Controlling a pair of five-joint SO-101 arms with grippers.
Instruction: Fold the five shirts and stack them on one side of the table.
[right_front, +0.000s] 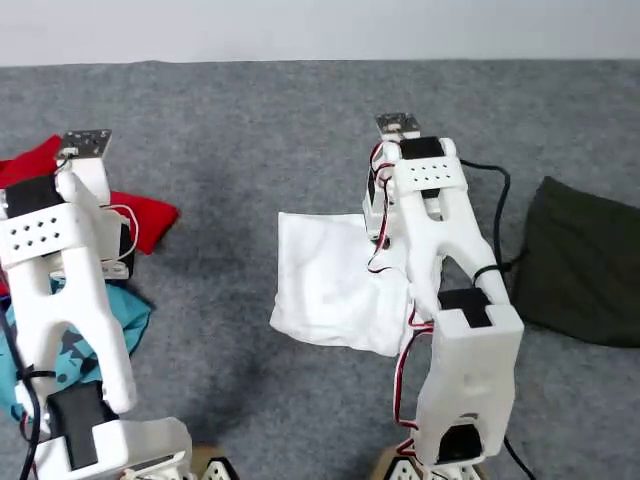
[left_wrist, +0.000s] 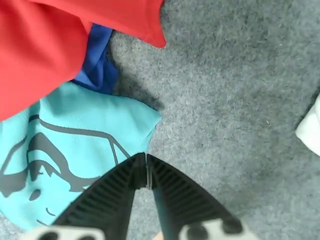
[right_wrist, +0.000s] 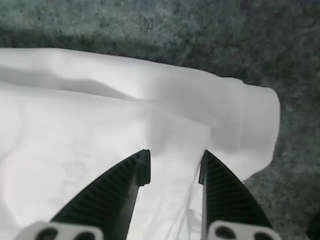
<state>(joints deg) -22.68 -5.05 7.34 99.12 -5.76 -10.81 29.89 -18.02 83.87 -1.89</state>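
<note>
White shirt (right_front: 330, 290), partly folded, lies mid-worktop (right_front: 230, 130). The right hand (right_wrist: 174, 167) is poised over its folded edge with jaws apart, probably to pinch the next fold. The left hand (left_wrist: 146, 170), closed on nothing, hangs above the teal shirt (left_wrist: 65, 165) in the unfolded heap. The left wrist view adds a blue shirt (left_wrist: 100, 60) under the red shirt (left_wrist: 45, 55); the high view adds a dark shirt (right_front: 585, 265) beyond the right arm.

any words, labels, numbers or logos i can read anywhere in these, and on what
None can be read.
The teal shirt is printed with dark line art, with no letters that I can make out.
The white shirt, red shirt, blue shirt and dark green shirt show no print.
</note>
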